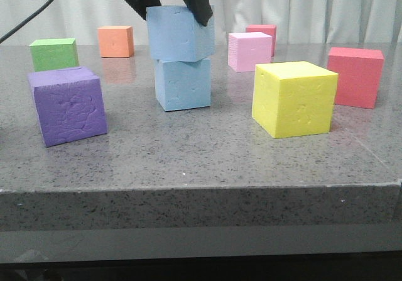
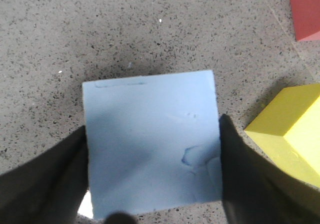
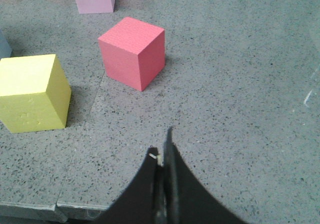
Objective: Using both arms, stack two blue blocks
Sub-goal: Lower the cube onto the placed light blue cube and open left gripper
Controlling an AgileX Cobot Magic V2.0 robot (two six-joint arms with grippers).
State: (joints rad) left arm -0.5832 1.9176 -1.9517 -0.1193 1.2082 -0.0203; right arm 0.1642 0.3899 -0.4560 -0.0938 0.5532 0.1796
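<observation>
- worktop [image 1: 188, 149]: speckled grey stone look, smooth, faintly glossy;
- blue blocks, upper [image 1: 180, 33] and lower [image 1: 183, 84]: matt foam, faintly dented faces;
- yellow block [image 1: 294, 98]: matt foam, lightly pitted

Two pale sky-blue blocks, the upper block [image 1: 180, 33] and the lower block [image 1: 183, 83], carry faint dented marks. The bench [image 1: 201, 161] is grey, speckled black and white. Around the blue pair: a purple cube [image 1: 67, 105], green cube [image 1: 54, 54], orange cube [image 1: 116, 41], pale pink cube [image 1: 249, 51], yellow cube [image 1: 294, 98] and red cube [image 1: 356, 76]. The left pincer [image 2: 152, 179] is black.
</observation>
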